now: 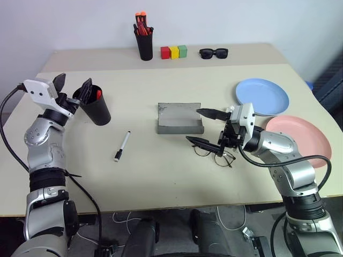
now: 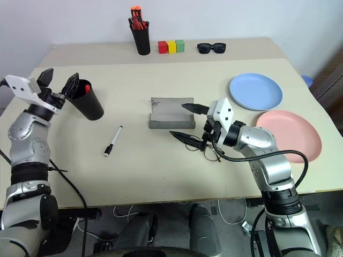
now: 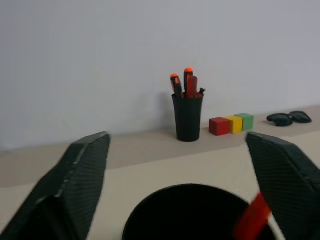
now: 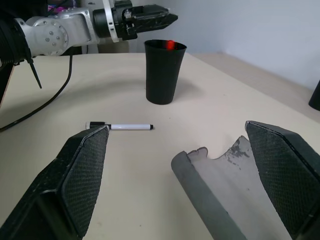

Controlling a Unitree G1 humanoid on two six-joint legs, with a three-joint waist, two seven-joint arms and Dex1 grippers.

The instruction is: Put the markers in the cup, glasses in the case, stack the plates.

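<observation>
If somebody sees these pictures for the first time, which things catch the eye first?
The left gripper hangs open over the black cup, where a red-ended marker stands inside. The open right gripper hovers by the wire glasses beside the open grey case. A blue plate and pink plate lie apart at the right.

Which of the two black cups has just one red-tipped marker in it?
The wide black cup by the left gripper; the narrower pen holder at the back holds several pens.
</observation>
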